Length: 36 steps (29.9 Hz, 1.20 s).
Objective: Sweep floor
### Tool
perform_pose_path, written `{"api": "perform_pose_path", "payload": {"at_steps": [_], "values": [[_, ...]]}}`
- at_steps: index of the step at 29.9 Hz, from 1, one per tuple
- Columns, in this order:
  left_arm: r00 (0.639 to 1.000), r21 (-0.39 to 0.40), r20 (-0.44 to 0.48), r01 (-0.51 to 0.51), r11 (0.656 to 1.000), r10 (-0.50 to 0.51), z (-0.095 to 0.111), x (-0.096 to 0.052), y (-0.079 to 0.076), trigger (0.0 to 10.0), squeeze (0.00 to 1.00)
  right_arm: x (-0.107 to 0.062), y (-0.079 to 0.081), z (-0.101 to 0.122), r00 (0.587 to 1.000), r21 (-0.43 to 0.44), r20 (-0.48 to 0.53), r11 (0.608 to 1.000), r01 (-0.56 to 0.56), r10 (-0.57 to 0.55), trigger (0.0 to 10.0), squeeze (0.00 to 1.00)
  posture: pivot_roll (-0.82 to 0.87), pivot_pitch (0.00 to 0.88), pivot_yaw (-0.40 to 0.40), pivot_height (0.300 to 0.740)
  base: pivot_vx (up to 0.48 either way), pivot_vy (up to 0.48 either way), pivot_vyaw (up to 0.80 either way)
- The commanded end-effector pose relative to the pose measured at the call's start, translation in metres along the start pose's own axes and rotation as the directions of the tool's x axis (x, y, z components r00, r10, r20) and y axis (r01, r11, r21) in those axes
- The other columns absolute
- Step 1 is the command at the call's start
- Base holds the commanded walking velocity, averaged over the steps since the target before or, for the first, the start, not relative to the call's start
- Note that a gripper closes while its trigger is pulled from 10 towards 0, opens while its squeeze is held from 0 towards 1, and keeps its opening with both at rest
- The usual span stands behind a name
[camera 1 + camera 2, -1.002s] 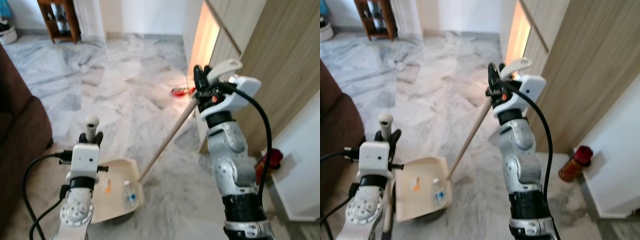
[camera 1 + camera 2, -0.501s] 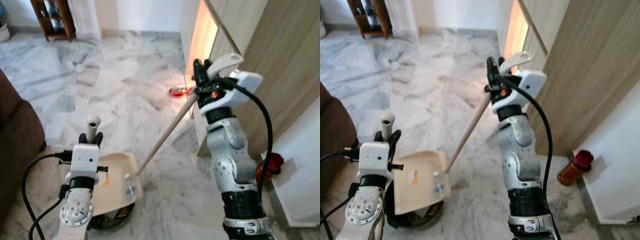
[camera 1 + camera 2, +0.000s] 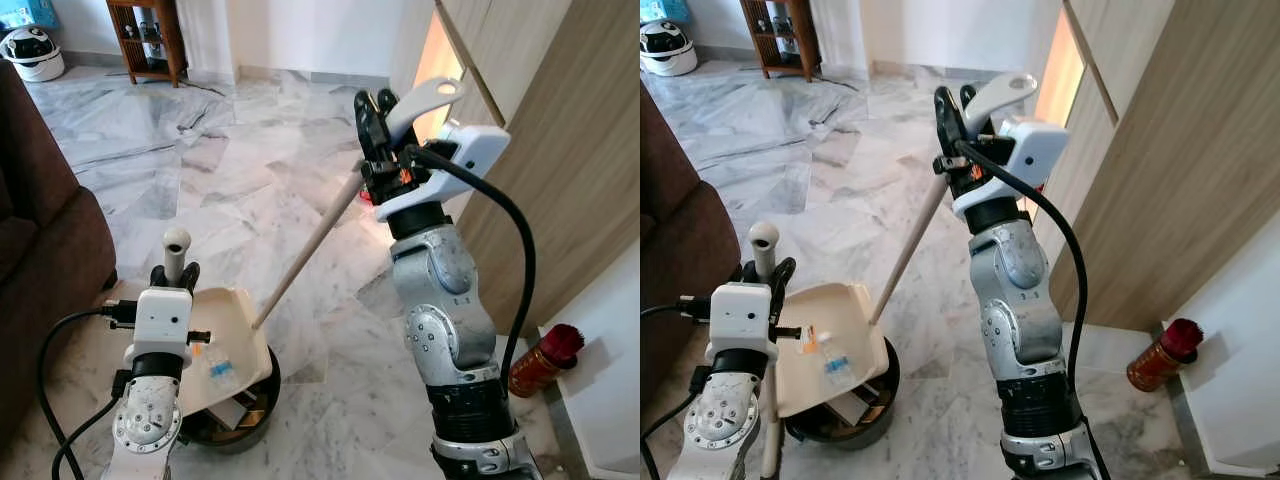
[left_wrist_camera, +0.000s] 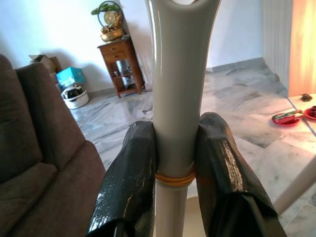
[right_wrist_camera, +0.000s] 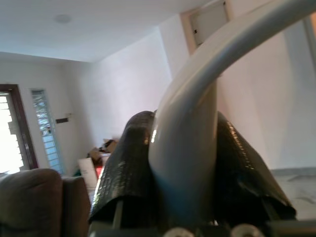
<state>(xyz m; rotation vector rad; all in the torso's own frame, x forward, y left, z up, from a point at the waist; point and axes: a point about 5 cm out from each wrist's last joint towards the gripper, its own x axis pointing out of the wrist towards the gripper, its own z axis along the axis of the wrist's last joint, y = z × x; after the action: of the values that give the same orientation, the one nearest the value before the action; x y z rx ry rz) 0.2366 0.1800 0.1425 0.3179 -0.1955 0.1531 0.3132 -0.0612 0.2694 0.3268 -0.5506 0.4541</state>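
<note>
Left eye: my right gripper [image 3: 372, 135] is raised high, fingers clamped on the dustpan's handle near its grey top; the stick slants down to the dustpan [image 3: 228, 335].
Right eye: my left gripper [image 3: 764, 275] holds the broom's upright handle [image 3: 763, 245]; the pan, litter in it, tilts over a black bin [image 3: 845, 415].
Left wrist: both pads [image 4: 129, 173] press the handle from either side.
Right wrist: fingers [image 5: 126, 163] squeeze the dustpan handle's curved grey top between them.
</note>
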Motion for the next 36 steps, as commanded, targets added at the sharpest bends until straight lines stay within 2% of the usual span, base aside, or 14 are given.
{"api": "perform_pose_path", "payload": {"at_steps": [1, 9, 17, 28, 36], "values": [[0.998, -0.015, 0.061, 0.006, 1.0, -0.005, 0.01, 0.003, -0.002, 10.0, 0.0, 0.01, 0.024, 0.026, 0.986, 0.023, 0.149, 0.997, -0.077, 0.072, 10.0, 0.0, 0.1, 0.071, -0.05, 0.74, 0.0, 0.0, 0.0], [0.998, -0.015, 0.061, 0.006, 1.0, -0.005, 0.01, 0.002, -0.002, 10.0, 0.0, 0.002, 0.052, 0.022, 0.968, -0.018, 0.151, 0.98, -0.2, 0.201, 10.0, 0.0, 0.1, 0.076, -0.051, 0.74, 0.0, 0.0, 0.0], [0.998, -0.012, 0.064, 0.016, 1.0, -0.015, 0.01, 0.002, -0.004, 10.0, 0.0, -0.004, 0.069, 0.023, 0.954, -0.046, 0.171, 0.969, -0.243, 0.248, 10.0, 0.0, 0.1, 0.078, -0.052, 0.74, 0.0, 0.0, 0.0], [0.998, -0.007, 0.056, 0.019, 1.0, -0.019, 0.008, -0.002, -0.006, 10.0, 0.0, -0.006, 0.071, 0.022, 0.954, -0.071, 0.172, 0.969, -0.237, 0.246, 10.0, 0.0, 0.11, 0.089, -0.059, 0.74, 0.0, 0.0, 0.0], [0.998, -0.01, 0.054, 0.024, 1.0, -0.023, 0.008, -0.004, -0.007, 10.0, 0.0, -0.005, 0.07, 0.025, 0.949, -0.132, 0.203, 0.967, -0.217, 0.24, 10.0, 0.0, 0.11, 0.095, -0.061, 0.74, 0.0, 0.0, 0.0]]}}
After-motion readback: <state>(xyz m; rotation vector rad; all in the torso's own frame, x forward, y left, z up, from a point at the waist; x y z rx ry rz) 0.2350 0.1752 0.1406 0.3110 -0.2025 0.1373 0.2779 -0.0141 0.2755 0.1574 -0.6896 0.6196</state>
